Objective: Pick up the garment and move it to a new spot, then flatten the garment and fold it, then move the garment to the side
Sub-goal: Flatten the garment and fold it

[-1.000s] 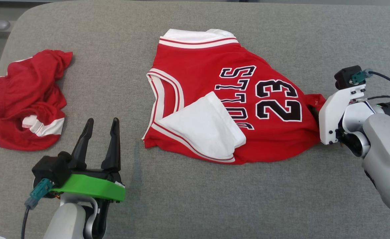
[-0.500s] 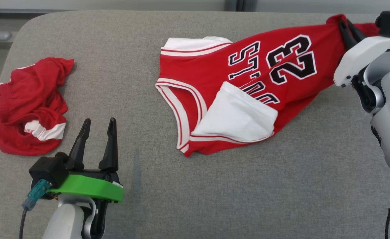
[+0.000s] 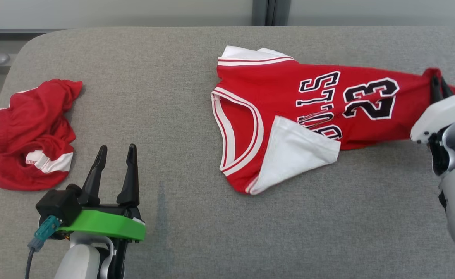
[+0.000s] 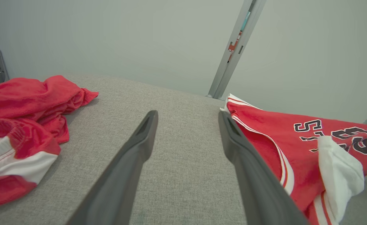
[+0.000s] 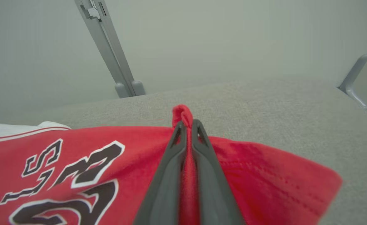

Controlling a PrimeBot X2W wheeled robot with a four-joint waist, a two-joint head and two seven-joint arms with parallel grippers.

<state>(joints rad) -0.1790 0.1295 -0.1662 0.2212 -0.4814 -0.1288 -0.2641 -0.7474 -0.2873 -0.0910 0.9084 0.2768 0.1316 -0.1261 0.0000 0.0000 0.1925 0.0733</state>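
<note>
The garment (image 3: 289,100) is a red basketball jersey with white trim, black lettering and the number 23, with a white flap (image 3: 295,155) folded over its front. It stretches across the right half of the grey table (image 3: 173,97). My right gripper (image 3: 438,83) is shut on the jersey's hem at the far right; in the right wrist view (image 5: 188,125) a fold of red cloth is pinched between the fingers. My left gripper (image 3: 115,153) stands open over bare table at the lower left, and its wrist view (image 4: 186,117) has the jersey (image 4: 295,140) to its right.
Crumpled red shorts (image 3: 30,131) with white trim lie at the table's left edge, also in the left wrist view (image 4: 21,125). Behind the table's far edge are a pale wall and a grey upright post (image 3: 266,11).
My right gripper closed on the jersey's hem, lifted it and pulled it to the right, stretching the jersey out. The head camera tilted up. The left gripper stayed put.
</note>
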